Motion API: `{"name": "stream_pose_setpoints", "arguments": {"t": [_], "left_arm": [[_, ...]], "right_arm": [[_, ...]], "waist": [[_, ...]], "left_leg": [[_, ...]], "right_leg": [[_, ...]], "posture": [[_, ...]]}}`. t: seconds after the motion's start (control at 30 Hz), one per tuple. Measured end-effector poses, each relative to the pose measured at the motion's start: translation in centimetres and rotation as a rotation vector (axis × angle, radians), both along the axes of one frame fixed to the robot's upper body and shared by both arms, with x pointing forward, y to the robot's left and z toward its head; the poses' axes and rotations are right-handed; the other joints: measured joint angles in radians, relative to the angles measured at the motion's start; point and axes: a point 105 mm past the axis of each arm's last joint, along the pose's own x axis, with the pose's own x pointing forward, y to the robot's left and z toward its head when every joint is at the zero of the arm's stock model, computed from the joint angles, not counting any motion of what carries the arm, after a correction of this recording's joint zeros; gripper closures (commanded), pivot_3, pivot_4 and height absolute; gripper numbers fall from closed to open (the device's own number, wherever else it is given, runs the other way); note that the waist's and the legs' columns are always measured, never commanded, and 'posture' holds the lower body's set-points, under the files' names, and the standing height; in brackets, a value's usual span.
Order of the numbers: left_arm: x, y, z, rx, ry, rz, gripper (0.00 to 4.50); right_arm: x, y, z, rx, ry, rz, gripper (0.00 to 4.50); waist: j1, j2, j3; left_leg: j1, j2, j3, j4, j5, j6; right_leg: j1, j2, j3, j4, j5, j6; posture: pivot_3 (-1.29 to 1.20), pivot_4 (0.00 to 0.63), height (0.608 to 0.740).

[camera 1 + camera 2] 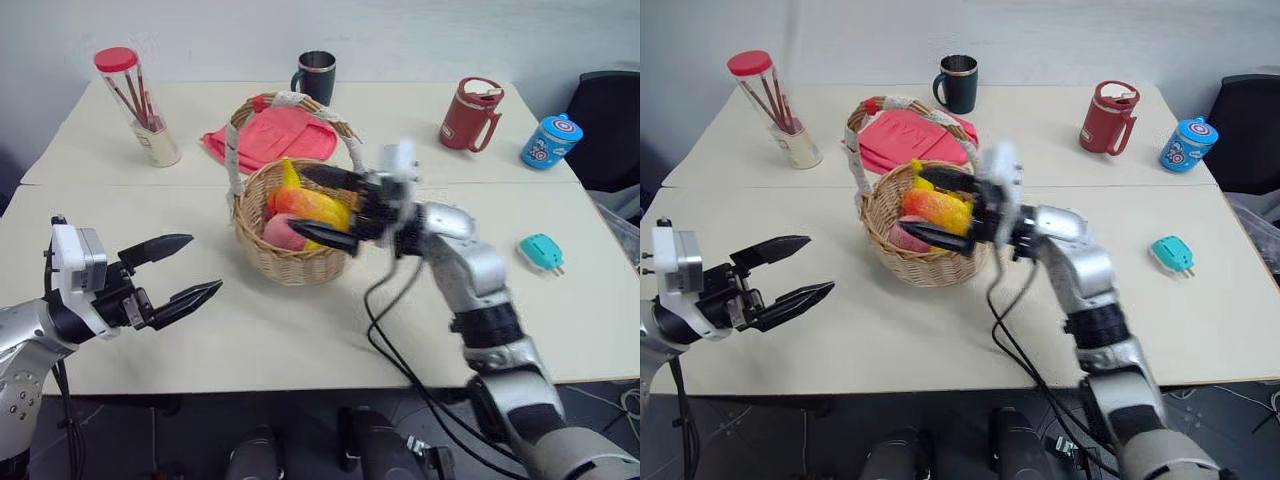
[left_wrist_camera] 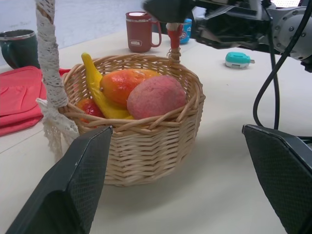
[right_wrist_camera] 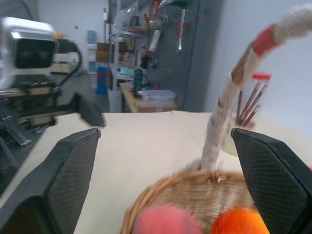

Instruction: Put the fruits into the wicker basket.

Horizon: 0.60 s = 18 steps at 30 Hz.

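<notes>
Both grippers are gaping empty — left gripper [image 1: 197, 268] hovering beside the wicker basket [image 1: 290, 262], right gripper [image 1: 328, 209] hanging over its banana [image 2: 95, 87], mango [image 2: 124, 84] and peach [image 2: 156, 96].

A: The basket [image 1: 290, 255] is tan woven wicker, its handle [image 1: 232, 150] wrapped in pale cloth with red ends. The banana [image 2: 97, 90] is yellow, the mango [image 2: 122, 84] orange-red, the peach [image 2: 156, 96] speckled pink.

B: And around it?

A: A pink-red cloth [image 1: 272, 135], a dark green mug [image 1: 316, 77], a red mug [image 1: 470, 113], a teal gadget [image 1: 541, 252], a cream worktop [image 1: 300, 330]. Both hands have black fingers [image 1: 160, 247].
</notes>
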Motion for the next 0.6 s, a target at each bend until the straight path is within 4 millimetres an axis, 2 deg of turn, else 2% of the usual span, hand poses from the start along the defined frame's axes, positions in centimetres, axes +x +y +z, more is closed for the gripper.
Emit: {"name": "stream_pose_setpoints", "arguments": {"t": [0.07, 0.13, 0.2, 0.27, 0.37, 0.47, 0.57, 0.6], "left_arm": [[-0.1, 0.0, -0.1, 0.0, 0.003, 0.0, 0.0], [-0.3, 0.2, -0.3, -0.001, 0.013, 0.009, 0.0], [-0.4, 0.3, -0.5, -0.002, 0.024, 0.016, 0.0], [-0.5, 0.3, -0.5, -0.001, 0.022, 0.016, 0.0], [-0.6, -0.2, -0.4, -0.001, 0.011, 0.004, 0.0], [-0.4, -0.6, -0.5, -0.022, 0.004, 0.002, 0.0], [-0.1, -1.2, -0.6, -0.04, 0.003, -0.007, 0.0], [-0.2, -1.3, -0.6, -0.04, 0.002, -0.006, 0.0]], "right_arm": [[-0.6, -2.7, -0.7, -0.068, 0.056, 0.01, 0.01], [-0.2, -5.2, -1.2, -0.139, 0.079, -0.03, 0.01], [1.6, -7.4, -1.4, -0.168, 0.096, -0.104, 0.01], [3.1, -7.9, -1.3, -0.172, 0.087, -0.138, 0.01], [5.9, -7.0, -0.1, -0.147, 0.028, -0.176, 0.01], [7.0, -4.3, -0.2, -0.135, 0.028, -0.118, 0.01], [7.1, -0.8, -1.3, -0.14, 0.063, -0.022, 0.61], [7.1, -0.2, -1.3, -0.147, 0.068, -0.002, 0.93]], "waist": [[0.002, 0.0, 0.0], [-0.002, 0.0, 0.0], [-0.014, 0.0, 0.0], [-0.021, 0.001, 0.001], [-0.034, 0.002, 0.001], [-0.038, 0.002, 0.001], [-0.039, 0.002, 0.001], [-0.038, 0.003, 0.002]], "left_leg": [[0.0, 0.0, 0.001, 0.0, 0.0, 0.001], [0.001, 0.0, 0.002, 0.0, -0.001, 0.002], [0.004, 0.0, 0.003, 0.0, -0.002, 0.004], [0.005, -0.003, 0.003, 0.0, -0.002, 0.003], [0.005, -0.002, 0.002, -0.001, 0.001, -0.002], [0.004, 0.001, 0.001, -0.002, 0.004, -0.007], [0.003, 0.004, 0.001, -0.002, 0.004, -0.007], [0.003, 0.004, 0.001, -0.002, 0.004, -0.007]], "right_leg": [[0.0, 0.0, 0.0, -0.001, 0.0, 0.0], [0.0, 0.0, 0.0, -0.001, 0.0, 0.0], [0.001, 0.002, 0.0, 0.001, 0.0, 0.0], [0.0, 0.003, 0.001, 0.003, 0.0, -0.001], [0.0, 0.004, 0.002, 0.005, -0.001, -0.004], [-0.001, 0.005, 0.002, 0.005, -0.001, -0.005], [-0.001, 0.005, 0.001, 0.005, -0.001, -0.004], [-0.001, 0.004, 0.001, 0.005, -0.001, -0.004]], "posture": [[0.0, 0.15, 0.74], [0.0, 0.15, 0.74], [0.0, 0.15, 0.74], [0.0, 0.15, 0.74], [0.0, 0.15, 0.74], [0.0, 0.15, 0.74], [0.0, 0.15, 0.74], [0.0, 0.15, 0.74]]}}
